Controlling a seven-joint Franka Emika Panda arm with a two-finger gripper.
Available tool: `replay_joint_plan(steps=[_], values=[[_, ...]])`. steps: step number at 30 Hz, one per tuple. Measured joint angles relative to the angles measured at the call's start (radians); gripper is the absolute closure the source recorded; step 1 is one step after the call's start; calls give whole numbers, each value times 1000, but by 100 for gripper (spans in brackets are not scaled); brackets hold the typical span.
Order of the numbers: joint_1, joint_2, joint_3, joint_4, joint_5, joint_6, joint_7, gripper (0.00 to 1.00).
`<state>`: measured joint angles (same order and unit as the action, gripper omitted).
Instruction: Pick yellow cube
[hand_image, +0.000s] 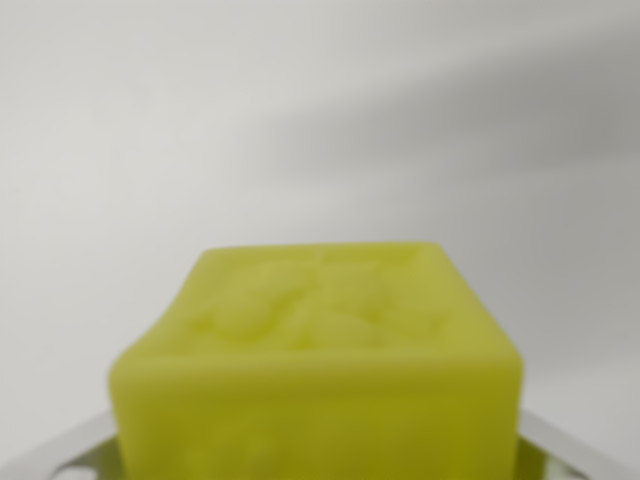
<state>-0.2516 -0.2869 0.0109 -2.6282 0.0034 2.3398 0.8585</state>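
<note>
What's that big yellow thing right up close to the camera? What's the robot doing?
That is the yellow cube, seen blurry from the camera on the robot's wrist. It fills the bottom middle of the picture, with pale metal-looking parts poking out low on both sides of it, probably the gripper. Behind it is a plain white surface. Whether the gripper is squeezing it cannot be told.
</note>
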Motion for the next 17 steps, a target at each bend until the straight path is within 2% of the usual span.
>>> replay_joint_plan(steps=[8, 17], values=[[0, -33, 0, 21, 0, -54, 0, 100], [0, -35, 0, 23, 0, -58, 0, 100]])
